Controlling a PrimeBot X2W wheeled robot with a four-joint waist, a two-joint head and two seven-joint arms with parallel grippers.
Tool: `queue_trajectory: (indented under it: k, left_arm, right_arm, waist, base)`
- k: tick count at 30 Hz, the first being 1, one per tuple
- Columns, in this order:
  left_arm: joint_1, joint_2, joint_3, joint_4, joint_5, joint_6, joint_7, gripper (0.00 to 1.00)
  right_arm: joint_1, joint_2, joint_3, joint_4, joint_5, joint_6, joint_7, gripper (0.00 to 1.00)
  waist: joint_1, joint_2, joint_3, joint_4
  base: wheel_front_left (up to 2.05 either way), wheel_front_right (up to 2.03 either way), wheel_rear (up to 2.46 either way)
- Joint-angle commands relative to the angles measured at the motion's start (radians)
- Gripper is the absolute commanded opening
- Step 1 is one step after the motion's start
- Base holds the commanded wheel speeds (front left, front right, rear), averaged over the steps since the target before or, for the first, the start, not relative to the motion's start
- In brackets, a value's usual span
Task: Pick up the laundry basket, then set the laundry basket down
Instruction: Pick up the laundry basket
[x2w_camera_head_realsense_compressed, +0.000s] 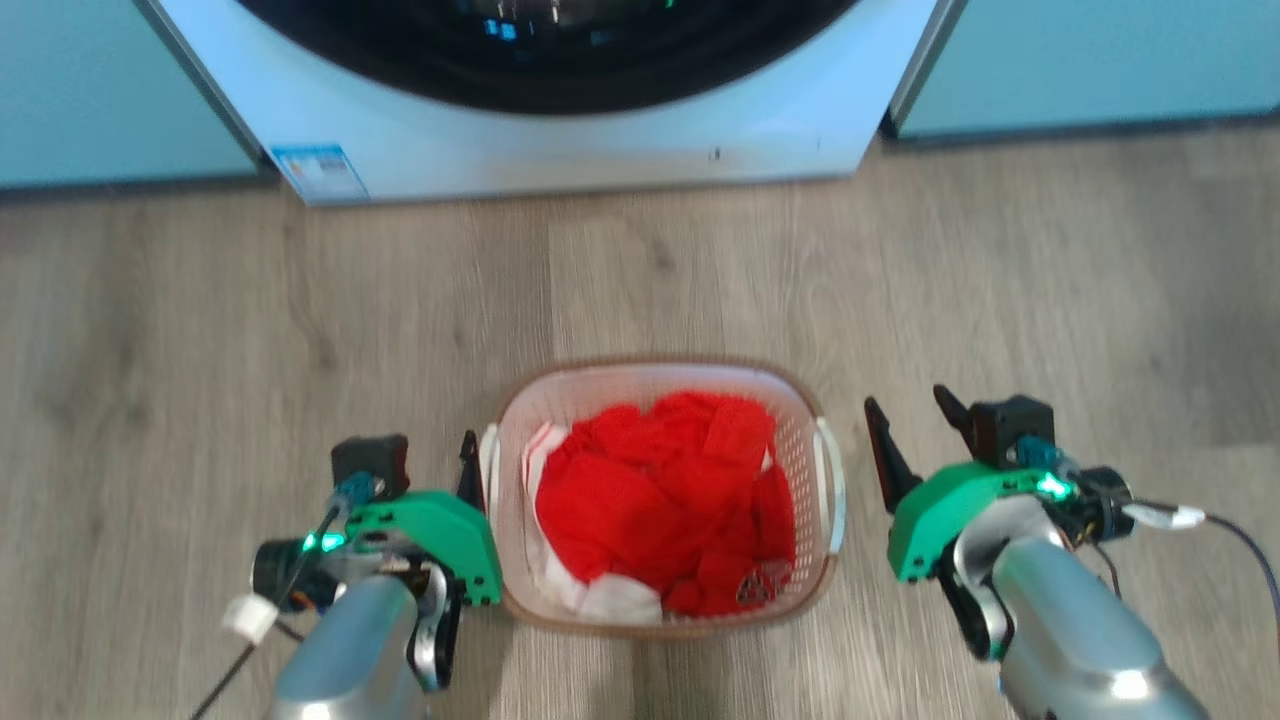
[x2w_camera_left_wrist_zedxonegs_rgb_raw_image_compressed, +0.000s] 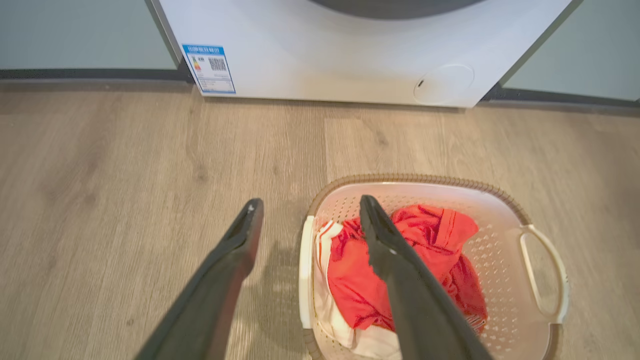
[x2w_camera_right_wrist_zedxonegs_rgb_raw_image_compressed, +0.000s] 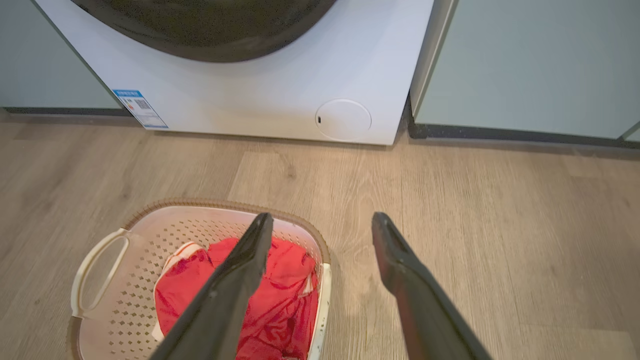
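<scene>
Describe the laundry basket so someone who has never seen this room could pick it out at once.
Start at the big white washing machine; on the wood floor just before it sits the laundry basket. It is small, white and perforated, with a brown woven-look rim, two white side handles and red clothes heaped inside, unlike the smooth, solid machine behind it.

White washing machine (x2w_camera_head_realsense_compressed: 600, 140) – wood floor (x2w_camera_head_realsense_compressed: 160, 330) before it.
</scene>
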Motion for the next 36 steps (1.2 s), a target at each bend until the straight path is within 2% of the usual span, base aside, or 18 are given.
queue_trajectory:
  k: [1,9,15,20,24,30,36]
  left_arm:
    - [-0.065,0.010,0.004,0.027,-0.013,-0.011,-0.008,1.00]
    - [-0.222,0.010,-0.115,0.263,-0.073,-0.057,-0.008,1.00]
    - [-0.293,0.010,-0.171,0.358,-0.128,-0.079,0.025,1.00]
    - [-0.356,0.010,-0.231,0.389,-0.165,-0.117,0.072,1.00]
    - [-0.391,0.010,-0.270,0.409,-0.193,-0.128,0.121,1.00]
    - [-0.428,0.010,-0.326,0.425,-0.222,-0.138,0.180,1.00]
    - [-0.461,0.010,-0.370,0.436,-0.244,-0.125,0.223,1.00]
  right_arm:
    - [-0.052,-0.002,0.029,0.014,0.021,0.003,-0.012,1.00]
    - [-0.182,0.026,0.082,0.185,0.091,0.003,0.001,1.00]
    - [-0.242,0.047,0.101,0.260,0.179,0.003,0.042,1.00]
    - [-0.307,0.051,0.140,0.315,0.211,0.003,0.067,1.00]
    - [-0.342,0.053,0.172,0.353,0.237,0.003,0.089,1.00]
    - [-0.373,0.055,0.221,0.383,0.285,0.003,0.129,1.00]
    - [-0.398,0.054,0.261,0.394,0.336,0.003,0.155,1.00]
  waist:
    - [-0.0001,0.0000,0.095,-0.004]
    - [-0.0001,0.0000,0.233,-0.015]
    - [-0.0001,0.0000,0.305,-0.019]
    - [-0.0001,0.0000,0.376,-0.020]
    - [-0.0001,0.0000,0.413,-0.019]
    - [-0.0001,0.0000,0.453,-0.019]
    - [-0.0001,0.0000,0.487,-0.019]
  base:
    - [0.00,0.00,0.00]
    - [0.00,0.00,0.00]
    - [0.00,0.00,0.00]
    - [0.00,0.00,0.00]
    - [0.00,0.00,0.00]
    - [0.00,0.00,0.00]
    - [0.00,0.00,0.00]
